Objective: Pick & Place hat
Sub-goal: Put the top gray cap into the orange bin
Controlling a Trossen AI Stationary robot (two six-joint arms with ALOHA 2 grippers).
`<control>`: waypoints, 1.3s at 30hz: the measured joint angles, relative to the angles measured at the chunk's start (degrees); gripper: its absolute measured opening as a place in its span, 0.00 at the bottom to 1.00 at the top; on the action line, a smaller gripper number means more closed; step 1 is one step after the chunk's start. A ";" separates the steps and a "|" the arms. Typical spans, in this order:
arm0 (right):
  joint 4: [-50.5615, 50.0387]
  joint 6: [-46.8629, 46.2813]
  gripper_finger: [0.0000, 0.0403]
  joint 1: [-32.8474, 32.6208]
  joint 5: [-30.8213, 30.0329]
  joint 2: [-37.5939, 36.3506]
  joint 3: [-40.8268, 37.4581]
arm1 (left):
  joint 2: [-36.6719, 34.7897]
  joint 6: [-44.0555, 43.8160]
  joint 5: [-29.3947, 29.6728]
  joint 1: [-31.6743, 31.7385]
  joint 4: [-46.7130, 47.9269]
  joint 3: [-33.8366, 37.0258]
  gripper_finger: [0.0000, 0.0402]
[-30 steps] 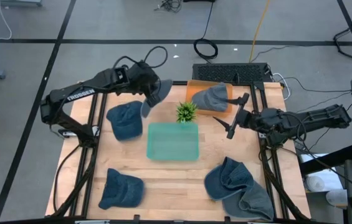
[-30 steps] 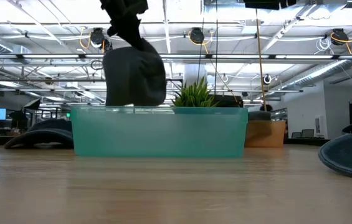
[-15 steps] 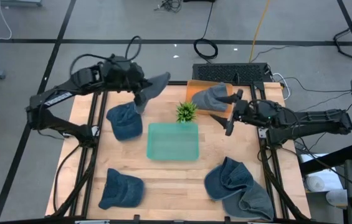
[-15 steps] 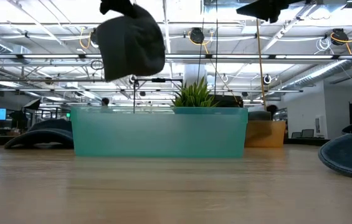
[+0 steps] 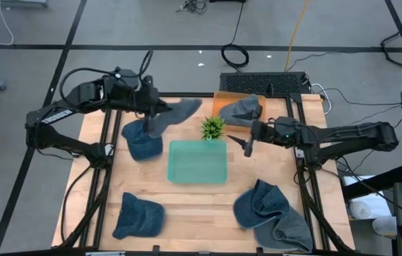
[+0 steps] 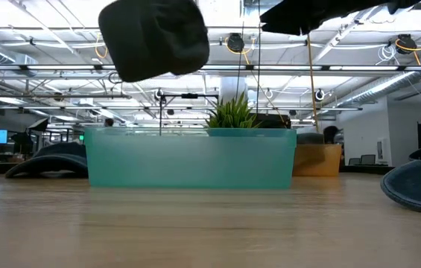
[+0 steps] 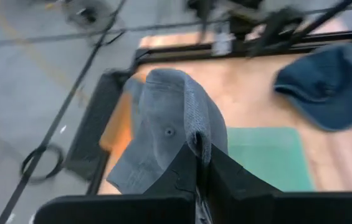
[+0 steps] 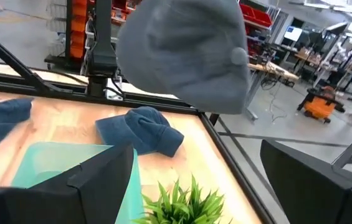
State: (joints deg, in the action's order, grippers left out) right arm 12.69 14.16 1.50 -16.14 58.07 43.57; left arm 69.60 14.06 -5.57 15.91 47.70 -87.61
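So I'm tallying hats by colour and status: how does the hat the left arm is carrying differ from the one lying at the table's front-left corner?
The carried hat is grey; the front-left hat is dark blue. The grey one hangs in the air, pinched by the left claw, well above the table; the blue one lies on the table, untouched. Both are soft caps.

No lettering can be read in these views. The left arm [image 5: 58, 114] carries a pale mark too small to make out. Nothing else bears legible print
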 joint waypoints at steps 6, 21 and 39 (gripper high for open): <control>0.79 -1.23 0.84 0.07 1.73 2.05 0.00 | -1.19 4.76 -6.32 -0.09 -1.70 0.02 0.02; 8.61 -6.08 0.84 0.02 5.89 3.62 0.02 | -13.88 8.88 -21.86 9.66 -15.12 11.23 0.02; 28.52 -8.96 0.84 6.70 26.42 19.19 0.02 | -27.31 -9.45 -42.47 10.89 -56.12 37.86 0.02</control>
State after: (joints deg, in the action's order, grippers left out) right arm 41.22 5.20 8.20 10.28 77.26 43.59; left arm 42.30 4.61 -48.03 26.80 -8.42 -49.76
